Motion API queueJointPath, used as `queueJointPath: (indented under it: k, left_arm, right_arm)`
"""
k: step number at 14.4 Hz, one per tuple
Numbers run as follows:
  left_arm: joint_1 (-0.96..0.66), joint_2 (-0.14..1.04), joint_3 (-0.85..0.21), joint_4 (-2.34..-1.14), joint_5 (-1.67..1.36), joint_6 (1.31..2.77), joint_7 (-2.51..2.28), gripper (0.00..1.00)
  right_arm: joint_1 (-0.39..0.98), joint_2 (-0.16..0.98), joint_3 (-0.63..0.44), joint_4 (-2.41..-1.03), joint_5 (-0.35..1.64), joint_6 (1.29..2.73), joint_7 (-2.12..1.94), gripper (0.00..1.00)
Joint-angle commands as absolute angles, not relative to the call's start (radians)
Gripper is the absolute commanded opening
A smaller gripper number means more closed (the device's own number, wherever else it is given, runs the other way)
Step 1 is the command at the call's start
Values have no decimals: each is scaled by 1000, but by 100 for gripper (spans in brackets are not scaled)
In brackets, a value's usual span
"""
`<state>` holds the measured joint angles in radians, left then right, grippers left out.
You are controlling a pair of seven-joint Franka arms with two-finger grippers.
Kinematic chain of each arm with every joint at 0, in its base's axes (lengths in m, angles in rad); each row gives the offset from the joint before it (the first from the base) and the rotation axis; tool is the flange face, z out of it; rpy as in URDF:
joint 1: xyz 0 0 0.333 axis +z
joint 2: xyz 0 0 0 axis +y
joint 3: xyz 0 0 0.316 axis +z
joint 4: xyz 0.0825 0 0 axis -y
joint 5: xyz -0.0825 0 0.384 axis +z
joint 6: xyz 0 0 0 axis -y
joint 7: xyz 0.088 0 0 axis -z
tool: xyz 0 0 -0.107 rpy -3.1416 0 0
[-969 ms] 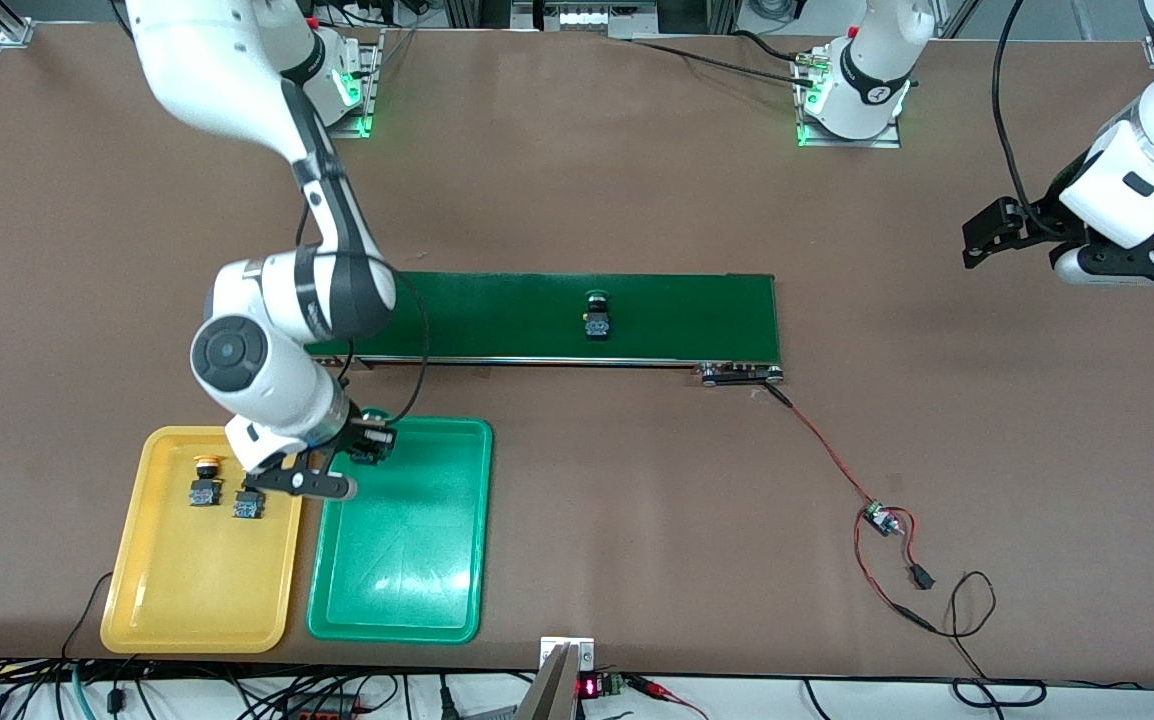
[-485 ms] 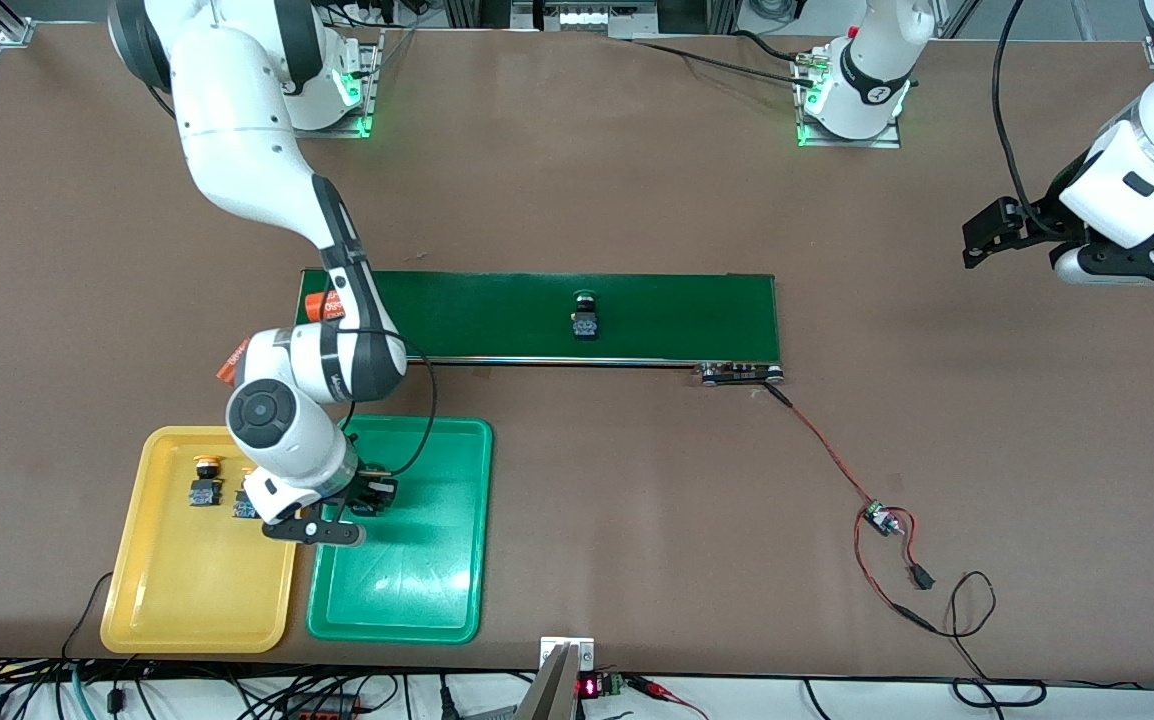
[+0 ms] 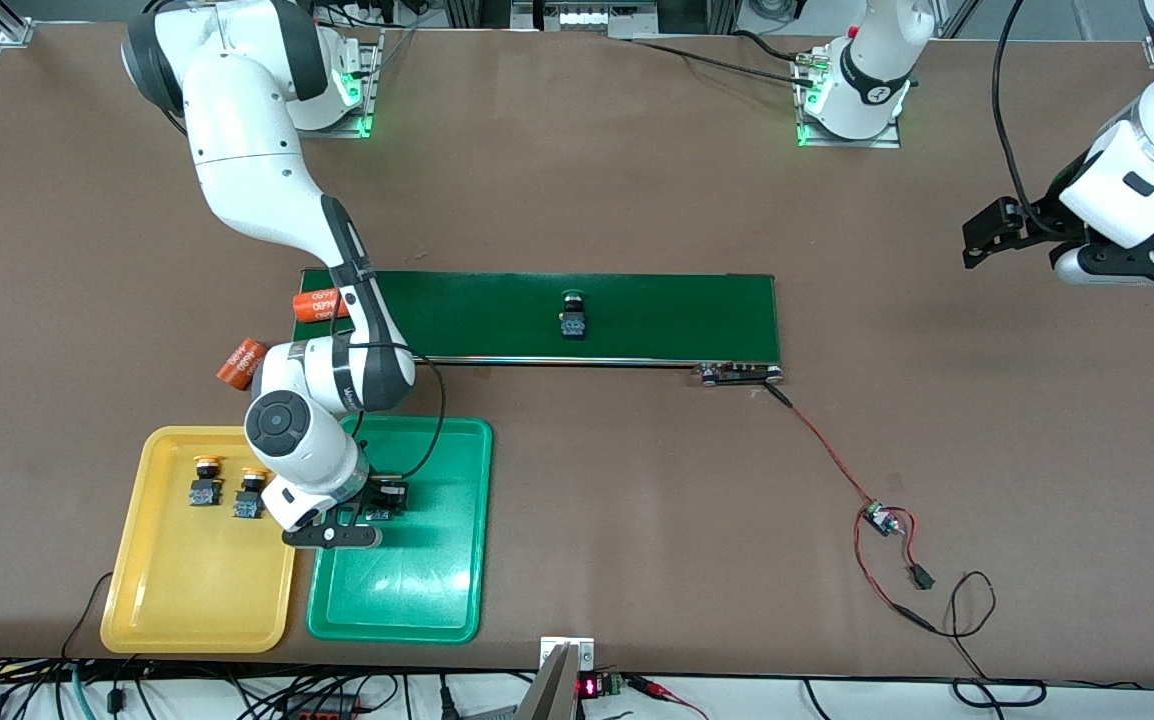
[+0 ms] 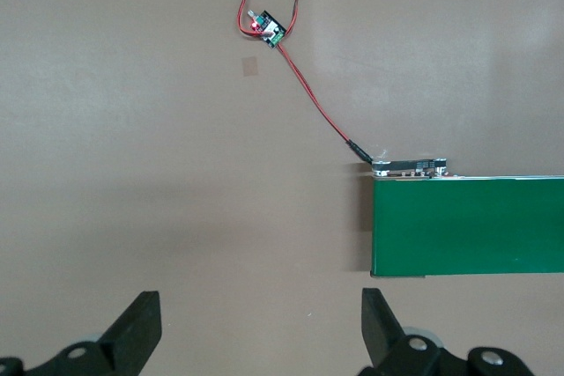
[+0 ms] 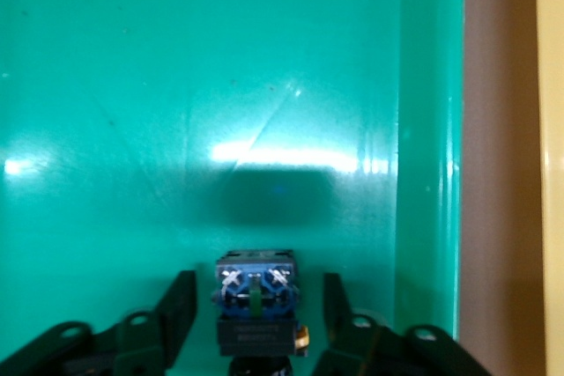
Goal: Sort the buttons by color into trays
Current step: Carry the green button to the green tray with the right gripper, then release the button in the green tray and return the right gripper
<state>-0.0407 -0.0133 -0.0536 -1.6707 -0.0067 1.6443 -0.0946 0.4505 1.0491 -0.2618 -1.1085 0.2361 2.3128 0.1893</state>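
Observation:
My right gripper is low in the green tray, open. A button lies between its fingers; in the right wrist view the button's black-and-blue body shows a gap to each finger, and its cap is hidden. Two yellow-capped buttons lie side by side in the yellow tray. A green-capped button sits on the dark-green conveyor belt. My left gripper waits open over bare table near the left arm's end of the belt, its fingers wide apart.
Two orange cylinders lie at the right arm's end of the belt, one on it and one on the table. Red and black wires with a small circuit board run from the belt's other end toward the front camera.
My right gripper moved down over the green tray toward the front camera and opened, letting the button go. The button on the belt drifted toward the right arm's end.

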Motion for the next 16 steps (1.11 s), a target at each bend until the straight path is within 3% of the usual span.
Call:
queueJointPath:
  k: [1,5,10,13,16]
  left_arm:
    - [-41,-14,-54,-1654,9,1623,-84,100]
    - [-41,-14,-54,-1654,9,1624,-84,100]
    - [-41,-12,-54,-1654,8,1624,-84,100]
    - [-41,-14,-54,-1654,8,1624,-84,100]
    - [-41,-14,-54,-1654,8,1624,-84,100]
  right_arm:
    - [443,971,-244,-1097,258,2183,170,100]
    - [486,827,-247,-1170,247,2048,277,100]
    - [587,596,-253,-1469,244,2115,399,100]
    - [658,425,-252,-1760,244,2293,449,100]
    - [734,361,-255,-1854,241,2287,527,100]
